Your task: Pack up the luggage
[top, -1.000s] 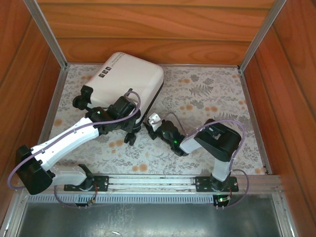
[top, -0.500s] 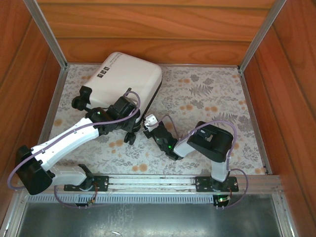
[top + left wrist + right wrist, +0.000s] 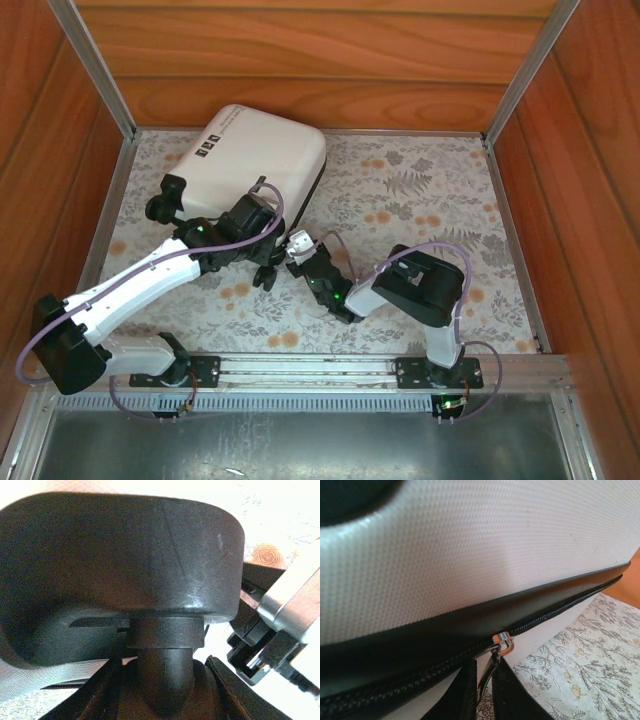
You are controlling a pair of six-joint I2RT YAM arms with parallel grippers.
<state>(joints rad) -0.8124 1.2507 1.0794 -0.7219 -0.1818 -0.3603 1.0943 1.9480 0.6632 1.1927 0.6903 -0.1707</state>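
The luggage (image 3: 262,158), a white hard-shell case, lies closed on the floral mat at the back left. Its black zipper band (image 3: 420,645) runs across the right wrist view. My right gripper (image 3: 295,248) is at the case's near right edge. That gripper (image 3: 485,663) is closing on the black zipper pull (image 3: 488,678) hanging from the metal slider (image 3: 503,641). My left gripper (image 3: 262,256) is at the near corner. In the left wrist view its fingers (image 3: 107,685) are closed around the stem (image 3: 162,665) under a black wheel (image 3: 120,560).
Wooden walls (image 3: 300,60) and metal posts (image 3: 95,65) enclose the mat. Another black wheel (image 3: 166,198) sticks out at the case's left end. The mat to the right (image 3: 430,190) is open floor. A metal rail (image 3: 320,370) carries both arm bases.
My right arm has moved left toward the case and its jaws are closing on the zipper pull. The case has shifted slightly left. The left arm has not moved.
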